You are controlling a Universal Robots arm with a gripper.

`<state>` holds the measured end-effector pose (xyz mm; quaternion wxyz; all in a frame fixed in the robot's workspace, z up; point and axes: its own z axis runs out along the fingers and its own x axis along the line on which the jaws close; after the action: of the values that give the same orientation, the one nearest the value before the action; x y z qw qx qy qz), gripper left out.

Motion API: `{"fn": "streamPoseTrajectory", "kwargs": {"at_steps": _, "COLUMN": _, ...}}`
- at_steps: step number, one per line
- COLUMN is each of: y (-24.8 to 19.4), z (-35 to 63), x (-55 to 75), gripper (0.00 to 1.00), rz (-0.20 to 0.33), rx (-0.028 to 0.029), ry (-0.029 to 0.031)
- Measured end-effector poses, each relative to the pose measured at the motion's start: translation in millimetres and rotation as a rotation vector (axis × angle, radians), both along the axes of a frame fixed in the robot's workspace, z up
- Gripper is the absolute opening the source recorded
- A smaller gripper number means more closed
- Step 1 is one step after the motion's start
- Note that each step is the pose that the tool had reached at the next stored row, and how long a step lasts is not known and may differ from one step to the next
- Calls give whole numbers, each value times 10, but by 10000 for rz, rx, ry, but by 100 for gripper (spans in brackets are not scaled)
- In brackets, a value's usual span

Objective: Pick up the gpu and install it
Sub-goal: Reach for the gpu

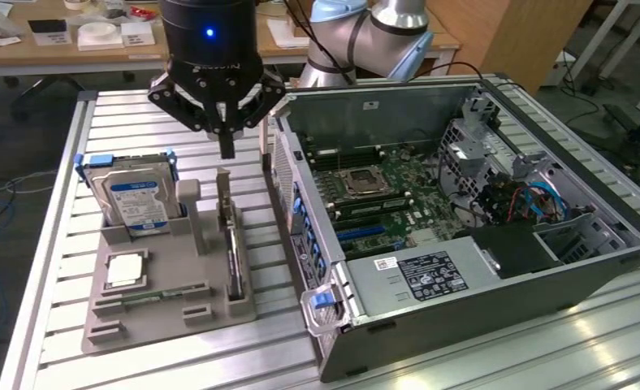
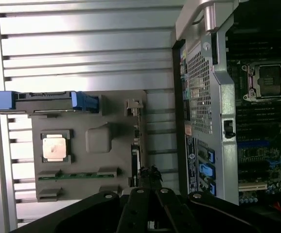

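We see the gpu standing on edge in 1 slot of the grey holder, along the holder's side nearest the computer case. Its long axis follows that side, with the bracket at the holder's hard drive end. Above that end hangs the gripper, fingers pressed together and holding nothing.

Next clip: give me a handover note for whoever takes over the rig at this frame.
Gripper: shut, empty, hovering above the gpu.
Gpu: on edge in the grey holder, to the exterior view's left of the open case.
Done: gripper is over the gpu; no grasp yet.
Left: pick-up and install into the case.
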<state>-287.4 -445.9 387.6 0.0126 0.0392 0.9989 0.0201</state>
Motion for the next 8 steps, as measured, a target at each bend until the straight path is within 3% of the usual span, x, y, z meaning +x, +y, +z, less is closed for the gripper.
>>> {"fn": "streamPoseTrajectory", "kwargs": {"at_steps": 8, "y": -172, "z": 0, "x": 0, "gripper": 11, "rz": 0, "rx": -50, "ry": 1}}
